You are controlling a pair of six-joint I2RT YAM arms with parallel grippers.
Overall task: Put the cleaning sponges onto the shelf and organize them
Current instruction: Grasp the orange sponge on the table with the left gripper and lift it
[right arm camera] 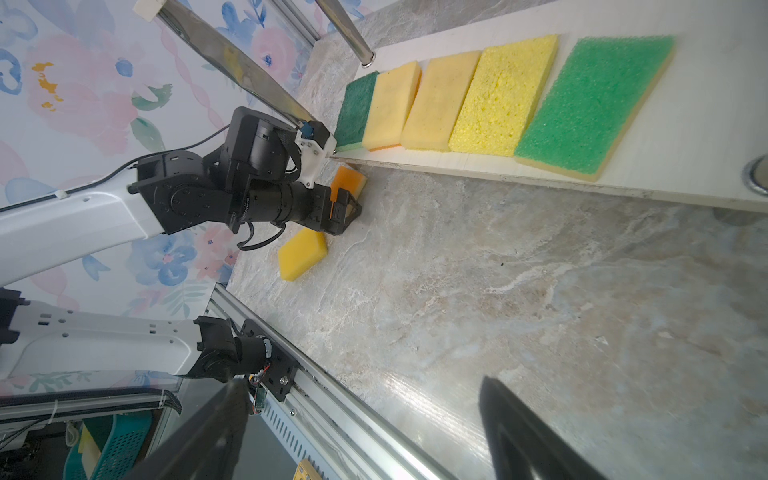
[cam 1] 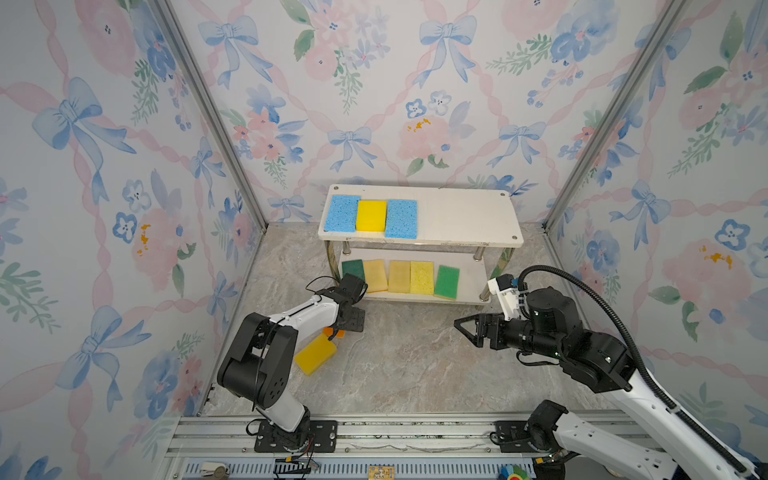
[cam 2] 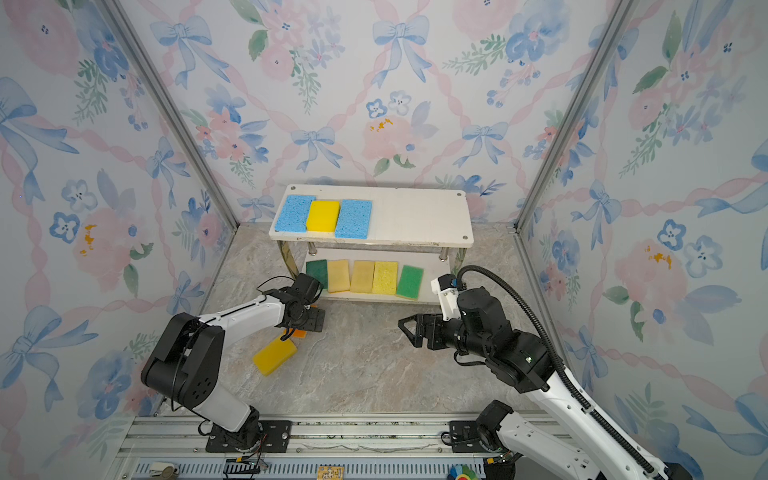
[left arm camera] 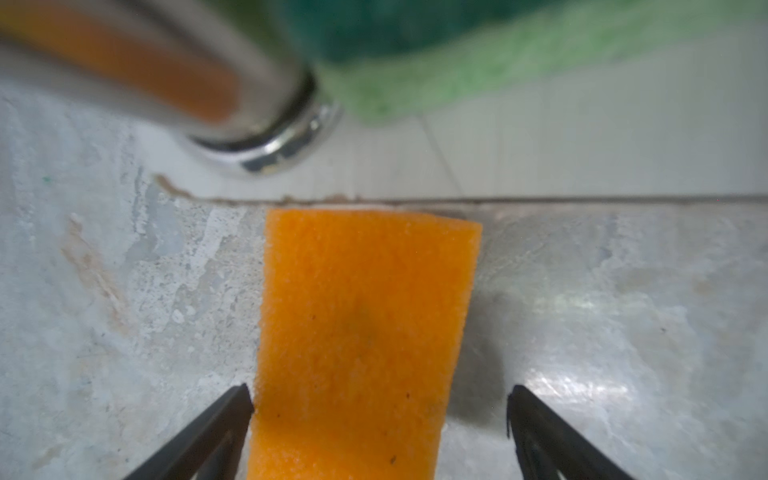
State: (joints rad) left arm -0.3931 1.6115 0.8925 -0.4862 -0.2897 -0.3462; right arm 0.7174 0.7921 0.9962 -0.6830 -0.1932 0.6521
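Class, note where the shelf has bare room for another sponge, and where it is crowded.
Free: the top board's right half, beyond the right blue sponge. Crowded: the lower board, five sponges side by side, only a strip past the light green sponge.

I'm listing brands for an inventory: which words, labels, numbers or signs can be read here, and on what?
No text here can be read.
sponges: no print on any of them.
shelf: blank.
left arm: pale marks on the wrist, too small to read.
small yellow board by the front rail: marks too small to read.
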